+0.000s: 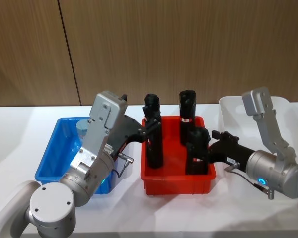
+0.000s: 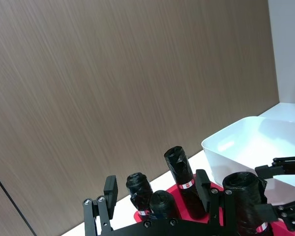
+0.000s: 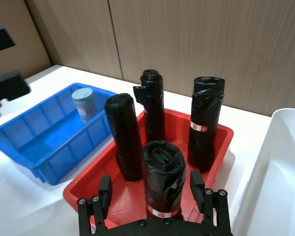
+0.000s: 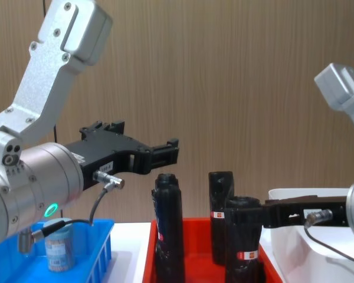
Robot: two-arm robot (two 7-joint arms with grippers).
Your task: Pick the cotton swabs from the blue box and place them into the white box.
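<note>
Cotton swabs [image 3: 83,103] upright in blue box [image 3: 37,142]

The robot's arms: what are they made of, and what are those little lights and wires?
Both arms are silver-grey metal with round joints and boxy links. The left gripper and right gripper are black, with thin black cables plugged in near the wrists. Each wrist carries a small glowing ring light.

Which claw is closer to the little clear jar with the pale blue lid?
The left claw, raised over the red crate's left side. The right claw sits farther off, beside the crate's right edge; the jar stands in the blue basket.
</note>
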